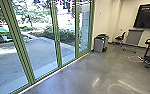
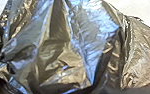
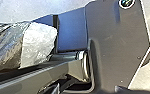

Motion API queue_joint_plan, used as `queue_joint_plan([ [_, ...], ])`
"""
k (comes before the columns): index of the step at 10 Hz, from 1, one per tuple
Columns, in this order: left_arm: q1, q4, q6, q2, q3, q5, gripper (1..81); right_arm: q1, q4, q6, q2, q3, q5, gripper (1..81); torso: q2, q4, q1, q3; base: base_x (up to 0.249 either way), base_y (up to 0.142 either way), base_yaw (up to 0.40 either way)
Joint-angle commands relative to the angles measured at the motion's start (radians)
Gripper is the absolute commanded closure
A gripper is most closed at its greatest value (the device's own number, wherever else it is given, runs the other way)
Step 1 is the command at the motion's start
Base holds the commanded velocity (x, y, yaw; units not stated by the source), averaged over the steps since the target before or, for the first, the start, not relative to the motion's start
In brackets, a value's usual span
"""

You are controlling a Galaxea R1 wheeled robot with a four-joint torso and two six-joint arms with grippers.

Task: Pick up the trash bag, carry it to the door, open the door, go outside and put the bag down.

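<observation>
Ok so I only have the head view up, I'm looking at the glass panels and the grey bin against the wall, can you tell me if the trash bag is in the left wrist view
Observer: Yes, the trash bag shows large in that view, dark and shiny.

Operator: ok is the plastic smooth or creased

Observer: Creased. It runs in sharp folds that catch bluish and brownish light.

Operator: and what about the right wrist view, any of it there

Observer: Crinkled plastic shows there too, very pale at one end; it is probably part of the same bag, though I can't tell for certain.
</observation>
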Motion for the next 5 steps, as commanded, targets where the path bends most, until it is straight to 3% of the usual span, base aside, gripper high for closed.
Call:
queue_joint_plan([
  [1,-0.044,0.007,0.004,0.004,0.005,0.066,81.1,0.045,-0.012,-0.002,0.006,0.007,-0.054,1.0,0.000,0.000,0.000,0.000,0.171,-0.069,0.000],
  [5,-0.044,0.007,0.004,0.004,0.005,0.066,81.1,0.045,-0.012,-0.002,0.006,0.007,-0.052,1.0,0.000,0.000,0.000,0.000,0.171,-0.076,0.000],
])
